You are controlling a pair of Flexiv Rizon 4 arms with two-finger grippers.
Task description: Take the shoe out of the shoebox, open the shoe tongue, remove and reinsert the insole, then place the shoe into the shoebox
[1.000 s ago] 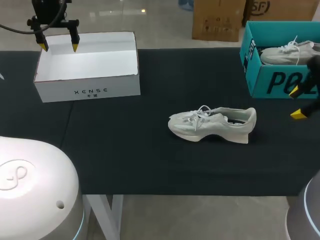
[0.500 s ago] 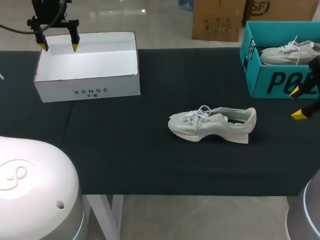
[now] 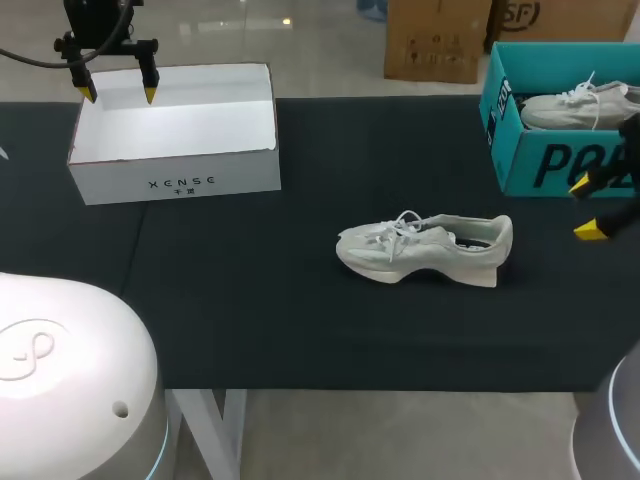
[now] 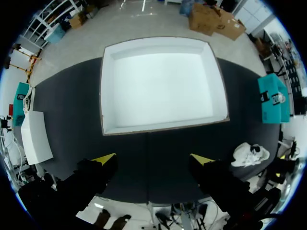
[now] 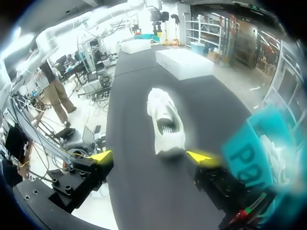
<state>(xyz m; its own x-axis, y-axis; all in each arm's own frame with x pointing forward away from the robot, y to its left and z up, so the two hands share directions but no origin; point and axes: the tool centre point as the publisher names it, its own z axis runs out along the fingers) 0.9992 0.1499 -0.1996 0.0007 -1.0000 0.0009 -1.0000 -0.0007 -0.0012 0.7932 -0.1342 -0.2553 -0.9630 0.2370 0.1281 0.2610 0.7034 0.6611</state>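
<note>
Presently pale grey lace-up sneaker (image 3: pixel 425 248) stands on its sole mid black table (image 3: pixel 300 310), right gripper (image 3: pixel 584 208) spread wide near its heel, left gripper (image 3: pixel 119 95) likewise spread above far rim of white cardboard shoebox (image 3: pixel 180 182).

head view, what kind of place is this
Probably a robot lab bench: left hand and right hand at a black table, with a shoe, a white shoebox and a teal shoebox.
</note>
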